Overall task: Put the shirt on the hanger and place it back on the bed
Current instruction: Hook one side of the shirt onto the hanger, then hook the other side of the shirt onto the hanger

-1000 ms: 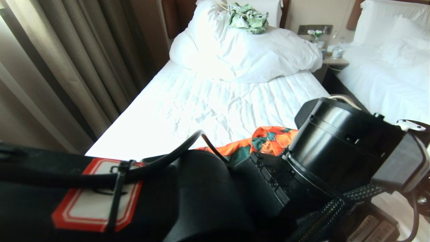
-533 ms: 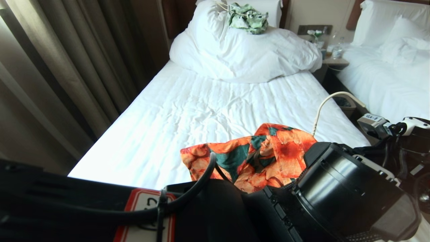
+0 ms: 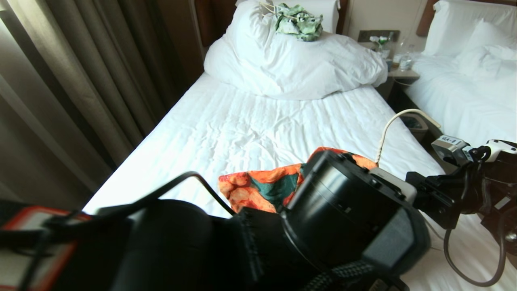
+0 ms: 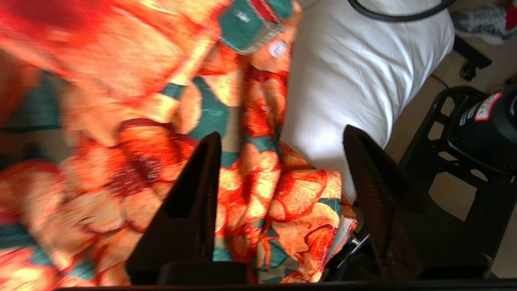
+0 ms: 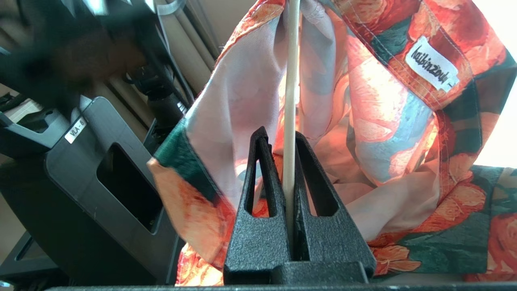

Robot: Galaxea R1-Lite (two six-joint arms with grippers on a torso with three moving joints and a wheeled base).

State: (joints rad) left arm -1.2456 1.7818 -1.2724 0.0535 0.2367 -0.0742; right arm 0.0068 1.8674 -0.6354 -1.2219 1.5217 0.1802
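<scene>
Left arm (image 3: 226, 242) blocks the shirt (image 3: 258, 188) on the bed (image 3: 250, 129); left end effector (image 4: 278, 210) gapes around cloth. Right end effector (image 5: 288, 161) clamps the hanger (image 5: 290, 101). Duvet (image 3: 295, 64) beyond.

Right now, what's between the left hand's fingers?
A fold of the shirt lies between the open fingers of the left hand, with white bed beyond. The left wrist view shows it.

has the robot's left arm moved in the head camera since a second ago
Yes. The left arm's black wrist housing has swung left across the bed, now covering the middle of the shirt, whose left part shows; a second ago it sat further right.
</scene>
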